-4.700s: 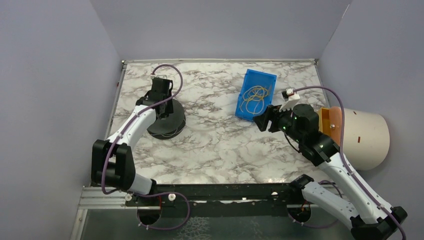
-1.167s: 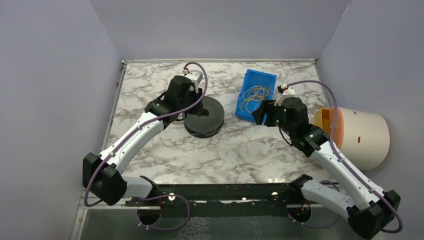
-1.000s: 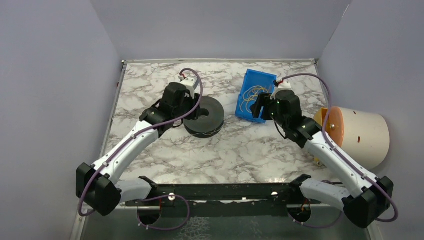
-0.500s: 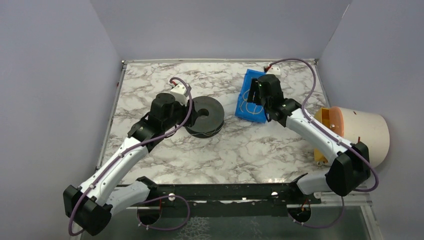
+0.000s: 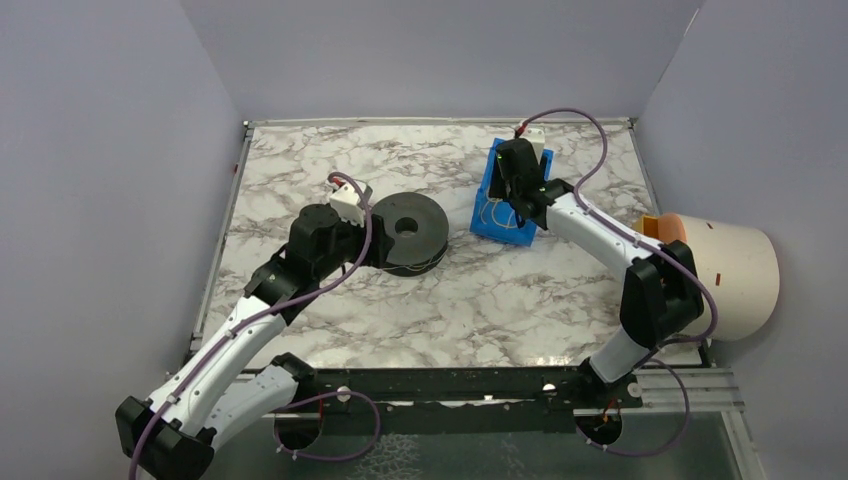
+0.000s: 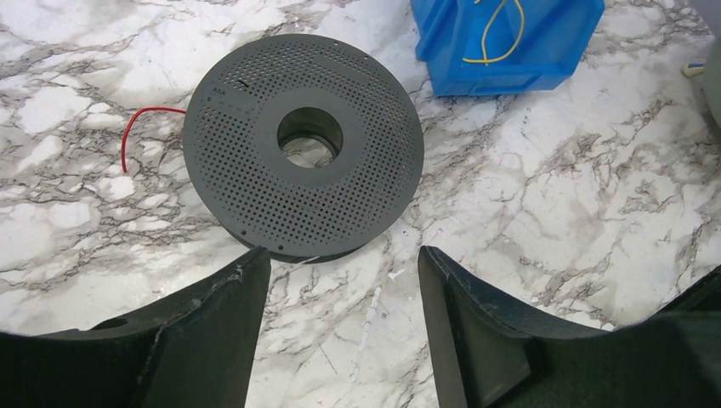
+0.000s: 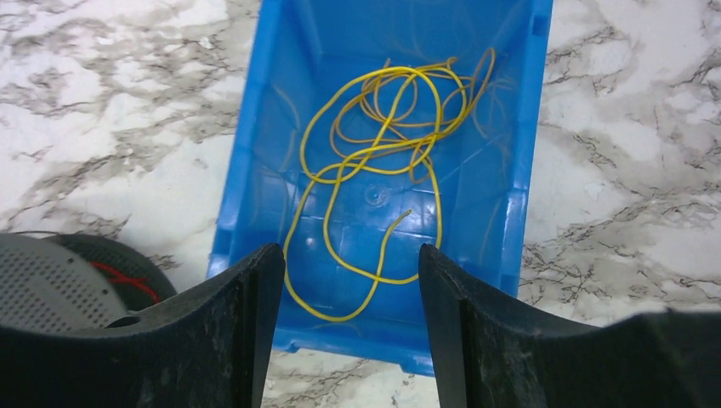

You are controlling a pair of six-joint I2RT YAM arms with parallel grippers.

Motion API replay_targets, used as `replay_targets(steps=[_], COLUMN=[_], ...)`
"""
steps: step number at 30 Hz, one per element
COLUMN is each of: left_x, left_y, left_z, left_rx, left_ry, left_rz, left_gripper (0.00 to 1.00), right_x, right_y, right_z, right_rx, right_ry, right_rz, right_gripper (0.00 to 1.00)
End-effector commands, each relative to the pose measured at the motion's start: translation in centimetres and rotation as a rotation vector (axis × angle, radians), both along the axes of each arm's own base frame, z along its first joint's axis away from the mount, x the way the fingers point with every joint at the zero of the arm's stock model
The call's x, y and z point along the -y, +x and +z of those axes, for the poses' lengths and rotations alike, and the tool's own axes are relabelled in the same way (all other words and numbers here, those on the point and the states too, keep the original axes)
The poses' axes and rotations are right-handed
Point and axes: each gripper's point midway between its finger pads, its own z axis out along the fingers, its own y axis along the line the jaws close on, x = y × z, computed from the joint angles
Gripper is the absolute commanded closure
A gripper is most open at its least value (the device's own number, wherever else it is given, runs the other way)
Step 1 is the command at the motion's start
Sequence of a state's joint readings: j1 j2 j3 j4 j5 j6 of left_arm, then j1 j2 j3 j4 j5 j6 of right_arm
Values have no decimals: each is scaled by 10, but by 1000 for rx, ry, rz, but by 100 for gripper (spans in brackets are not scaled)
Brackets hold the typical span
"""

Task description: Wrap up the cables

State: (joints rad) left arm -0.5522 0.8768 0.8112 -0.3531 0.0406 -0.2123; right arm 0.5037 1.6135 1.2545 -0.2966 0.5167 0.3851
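Yellow cables [image 7: 388, 126] lie tangled in a blue bin [image 7: 520, 170], right jaws spread above them. Left jaws are spread near a black spool [image 6: 361, 174].

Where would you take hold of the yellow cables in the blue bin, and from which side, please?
Grip the cables where the loops cross thickest, mid-tangle, coming straight down from above: they lie flat on the floor of the blue bin, whose walls would likely block a sideways approach. The open right gripper hangs over them.
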Motion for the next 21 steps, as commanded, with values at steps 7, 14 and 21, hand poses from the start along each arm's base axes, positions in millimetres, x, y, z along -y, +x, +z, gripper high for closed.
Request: replay_targets(steps=[7,14,21], left_x=[-16,-19,-20], left_y=[4,4,3], left_z=[18,22,22], left_rx=[82,99,102], left_ry=[-15,-20,-20], left_rz=[87,104,105], left_gripper=[19,1,1], right_x=[22,32,34], right_y=[27,43,62], right_z=[-27,-42,-57], right_rx=[-54,-68,-76], right_ry=[6,23,79], right_rz=[-122,-184,-236], right_gripper=[41,44,46])
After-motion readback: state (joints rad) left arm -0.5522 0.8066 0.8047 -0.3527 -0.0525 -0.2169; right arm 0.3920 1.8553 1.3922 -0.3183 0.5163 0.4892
